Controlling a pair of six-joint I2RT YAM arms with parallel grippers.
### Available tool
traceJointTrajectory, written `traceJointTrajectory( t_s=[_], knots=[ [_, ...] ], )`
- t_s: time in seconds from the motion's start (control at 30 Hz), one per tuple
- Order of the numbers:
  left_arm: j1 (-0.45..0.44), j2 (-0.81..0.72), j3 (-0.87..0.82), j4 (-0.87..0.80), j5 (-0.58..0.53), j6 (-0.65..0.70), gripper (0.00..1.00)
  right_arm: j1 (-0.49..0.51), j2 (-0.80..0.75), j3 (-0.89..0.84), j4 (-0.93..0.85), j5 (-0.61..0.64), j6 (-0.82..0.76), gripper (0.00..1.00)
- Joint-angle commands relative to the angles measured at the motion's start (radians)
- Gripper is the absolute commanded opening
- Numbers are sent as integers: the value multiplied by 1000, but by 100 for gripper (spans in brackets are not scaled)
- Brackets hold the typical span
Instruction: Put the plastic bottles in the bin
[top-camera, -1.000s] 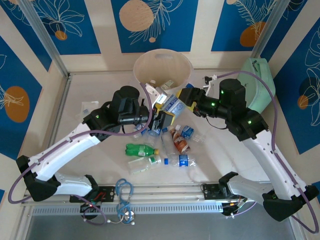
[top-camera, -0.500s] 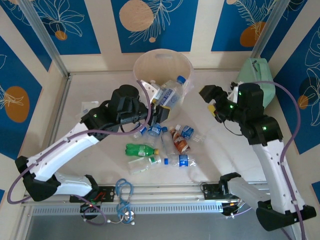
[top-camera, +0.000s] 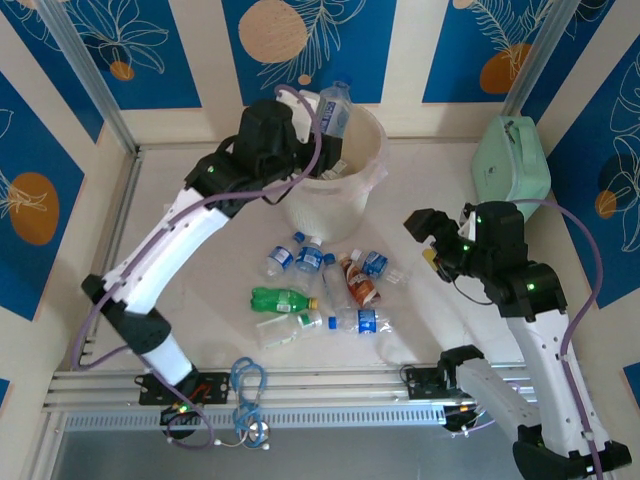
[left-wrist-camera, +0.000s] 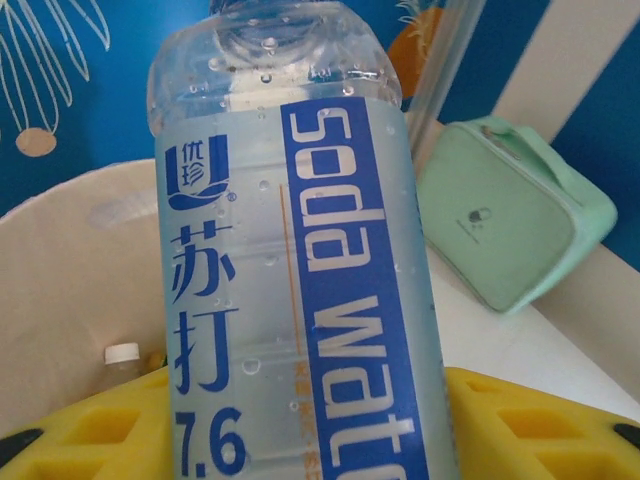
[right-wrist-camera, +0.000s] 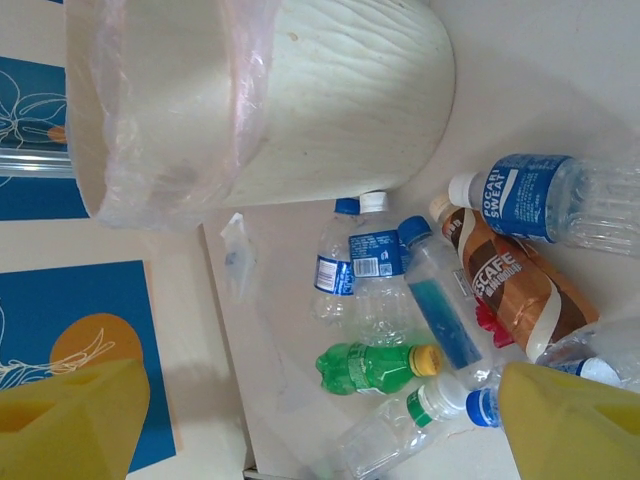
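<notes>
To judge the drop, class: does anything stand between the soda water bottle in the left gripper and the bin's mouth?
Nothing visible does. The left gripper holds the soda water bottle above the bin rim; the mouth is uncovered.

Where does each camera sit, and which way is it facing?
Top external: above, behind the bases, looking down on left arm, right arm, bin, loose bottles.
Left wrist: over the bin, facing mint-green case past its soda water bottle; yellow fingers.
Right wrist: facing bin and loose bottles; yellow fingers at bottom corners.
Shared: the bin.
</notes>
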Motion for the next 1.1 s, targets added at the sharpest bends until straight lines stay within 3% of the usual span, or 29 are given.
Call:
traceJointTrajectory(
  t_s=[0.0,0.27,0.63,0.93,1.07],
  knots=[
    [47,67,82,-31,70,-64,49,1,-15,-10,-22,-9,-12,90],
    [121,195,123,-46,112,-107,49,15,-21,-35,-77,2,-46,90],
    [139,286,196,-117,132,-93,55,25,-45,-83,-118,17,-73,90],
    [139,284,198,-109,149,-100,78,31,-8,-66,-144,26,-115,91],
    [138,264,212,-116,153,-96,82,49,29,-56,-183,52,-145,91]
  ],
)
